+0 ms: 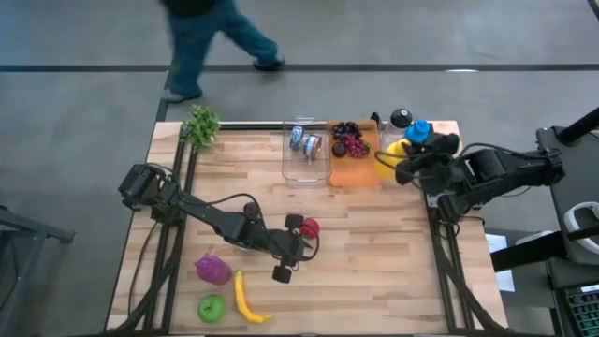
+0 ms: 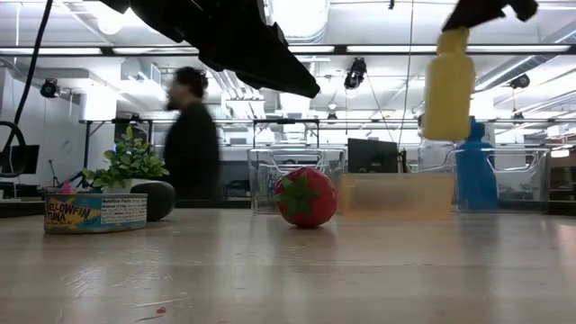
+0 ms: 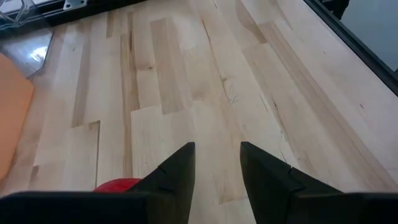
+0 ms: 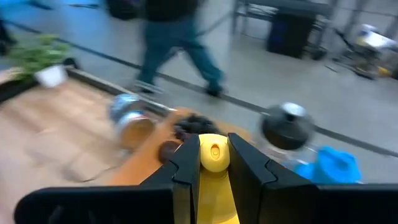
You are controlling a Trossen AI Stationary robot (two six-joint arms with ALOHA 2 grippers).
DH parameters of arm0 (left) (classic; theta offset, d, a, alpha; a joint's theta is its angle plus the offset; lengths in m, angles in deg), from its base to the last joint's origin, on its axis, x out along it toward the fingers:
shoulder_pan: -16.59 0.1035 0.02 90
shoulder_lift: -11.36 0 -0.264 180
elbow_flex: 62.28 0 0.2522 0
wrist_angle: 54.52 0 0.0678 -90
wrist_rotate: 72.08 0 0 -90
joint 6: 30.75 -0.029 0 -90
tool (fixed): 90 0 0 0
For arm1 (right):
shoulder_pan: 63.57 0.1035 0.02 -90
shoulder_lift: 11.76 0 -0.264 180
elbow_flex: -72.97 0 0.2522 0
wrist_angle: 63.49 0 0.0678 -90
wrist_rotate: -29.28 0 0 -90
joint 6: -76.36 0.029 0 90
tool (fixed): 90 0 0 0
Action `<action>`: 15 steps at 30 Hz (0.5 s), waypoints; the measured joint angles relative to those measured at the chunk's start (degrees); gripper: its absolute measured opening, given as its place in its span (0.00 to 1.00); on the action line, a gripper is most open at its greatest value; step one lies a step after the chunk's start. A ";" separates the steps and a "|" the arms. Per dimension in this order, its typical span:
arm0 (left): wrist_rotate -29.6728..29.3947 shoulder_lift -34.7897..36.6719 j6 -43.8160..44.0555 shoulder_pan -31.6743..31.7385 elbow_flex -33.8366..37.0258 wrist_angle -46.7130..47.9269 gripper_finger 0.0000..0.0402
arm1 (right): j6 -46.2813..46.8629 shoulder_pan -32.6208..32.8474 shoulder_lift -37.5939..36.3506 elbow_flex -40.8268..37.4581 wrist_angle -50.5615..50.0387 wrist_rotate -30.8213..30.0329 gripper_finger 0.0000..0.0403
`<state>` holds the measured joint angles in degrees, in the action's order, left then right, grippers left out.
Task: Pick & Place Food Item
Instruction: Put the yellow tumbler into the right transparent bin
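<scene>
A yellow squeeze bottle hangs in the air at the table's far right, by the bins, with my right gripper shut on it. A red strawberry rests on the bare wood near the table's middle. My left gripper is open just beside it, nothing between its fingers; a sliver of the strawberry shows beside one finger. My right gripper pinches the yellow bottle's top end, just below its cap, between its two fingers. The bottle hangs below the fingers, about upright, with its bottom lifted clear of the table.
Along the far edge stand a clear bin with cans, an orange bin with dark grapes, and a clear bin holding a black-capped bottle and a blue one. A tuna can, plant, purple, green and yellow foods lie left. A person walks behind.
</scene>
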<state>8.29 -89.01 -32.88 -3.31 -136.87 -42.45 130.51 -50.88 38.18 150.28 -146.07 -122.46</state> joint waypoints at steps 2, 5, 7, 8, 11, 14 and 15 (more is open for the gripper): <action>0.00 0.00 0.00 -0.02 0.00 -0.02 0.32 | 2.32 -2.31 -0.64 0.07 -2.77 -0.03 0.13; 0.00 0.00 0.00 -0.02 0.02 -0.02 0.32 | 2.73 -5.61 -1.43 -0.12 -4.30 -0.09 0.13; 0.00 0.00 0.00 -0.02 0.02 -0.13 0.32 | 2.57 -7.98 -1.69 -0.30 -4.63 -0.27 0.13; 0.00 0.00 0.00 -0.02 0.02 -0.26 0.32 | 2.43 -9.15 -1.83 -0.40 -4.71 -0.61 0.13; 0.00 0.00 0.00 -0.02 0.04 -0.28 0.32 | 2.45 -12.58 -1.97 -0.90 -4.75 -2.07 0.13; 0.00 -0.01 0.00 -0.02 0.04 -0.28 0.32 | 2.44 -15.57 -1.93 -1.72 -4.72 -2.35 0.13; 0.00 0.00 0.00 -0.02 0.04 -0.28 0.32 | 2.42 -16.40 -1.93 -2.17 -4.76 -2.34 0.13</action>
<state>8.29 -89.02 -32.88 -3.33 -136.83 -42.73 132.93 -67.28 36.24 148.11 -150.83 -124.79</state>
